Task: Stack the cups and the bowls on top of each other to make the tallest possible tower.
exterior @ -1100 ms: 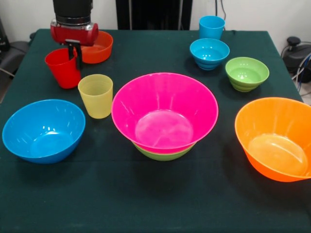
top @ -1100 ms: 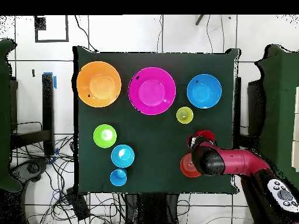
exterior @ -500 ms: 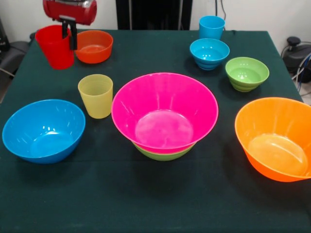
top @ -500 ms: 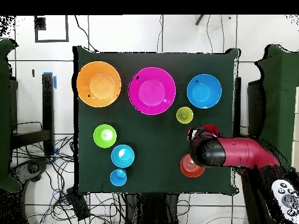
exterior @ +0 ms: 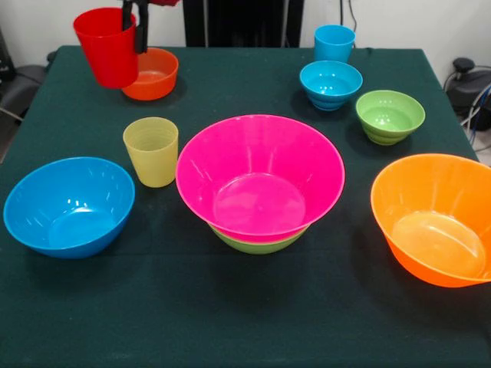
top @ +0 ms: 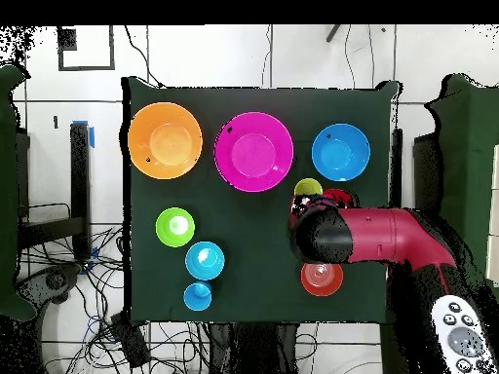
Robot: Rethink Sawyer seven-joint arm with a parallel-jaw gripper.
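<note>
My gripper [exterior: 134,31] is shut on the rim of the red cup [exterior: 107,47] and holds it in the air above the table's far left, tilted slightly. Just behind and below the cup sits the small orange bowl [exterior: 153,73]. Nearer the front stands the yellow cup [exterior: 151,151]. The large pink bowl [exterior: 259,176] rests nested in a green bowl [exterior: 257,244] at the middle. From overhead the arm [top: 336,237] covers part of the red cup and part of the yellow cup [top: 308,187].
A medium blue bowl [exterior: 67,205] lies front left and a large orange bowl [exterior: 433,218] front right. At the far right stand a small blue bowl [exterior: 331,83], a small green bowl [exterior: 390,115] and a light blue cup [exterior: 334,42].
The gripper has lifted the red cup off the table and carried it up and to the right in the front view, toward the yellow cup in the overhead view.
</note>
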